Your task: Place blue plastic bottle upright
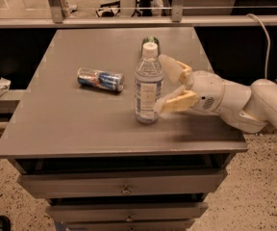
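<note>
Standing on its base near the middle of the desk [71, 129], the blue plastic bottle [148, 88] looks already placed upright; the gripper [166, 83] sits just beside it, fingers [179, 101] spread wide, so only a clean retreat seems left.

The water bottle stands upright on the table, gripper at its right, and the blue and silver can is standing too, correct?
No. In the camera view the blue and silver can lies on its side; the water bottle stands upright, the gripper at its right.
</note>
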Controlling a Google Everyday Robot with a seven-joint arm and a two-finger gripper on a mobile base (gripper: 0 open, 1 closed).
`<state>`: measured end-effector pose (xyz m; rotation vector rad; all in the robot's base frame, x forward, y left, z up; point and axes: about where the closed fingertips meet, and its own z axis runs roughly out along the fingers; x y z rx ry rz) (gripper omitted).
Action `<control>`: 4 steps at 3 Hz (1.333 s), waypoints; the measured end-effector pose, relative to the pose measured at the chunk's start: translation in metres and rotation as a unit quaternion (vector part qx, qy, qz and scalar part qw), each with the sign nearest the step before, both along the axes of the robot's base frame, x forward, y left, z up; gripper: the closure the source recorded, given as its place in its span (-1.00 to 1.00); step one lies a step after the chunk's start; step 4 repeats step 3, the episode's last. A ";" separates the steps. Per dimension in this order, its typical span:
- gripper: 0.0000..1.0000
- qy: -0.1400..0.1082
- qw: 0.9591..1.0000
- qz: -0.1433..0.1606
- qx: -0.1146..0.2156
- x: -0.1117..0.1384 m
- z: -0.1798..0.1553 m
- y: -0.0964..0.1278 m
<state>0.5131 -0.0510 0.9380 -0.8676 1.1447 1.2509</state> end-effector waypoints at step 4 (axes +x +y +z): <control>-1.00 -0.056 0.992 -0.005 -0.114 0.005 0.009 -0.050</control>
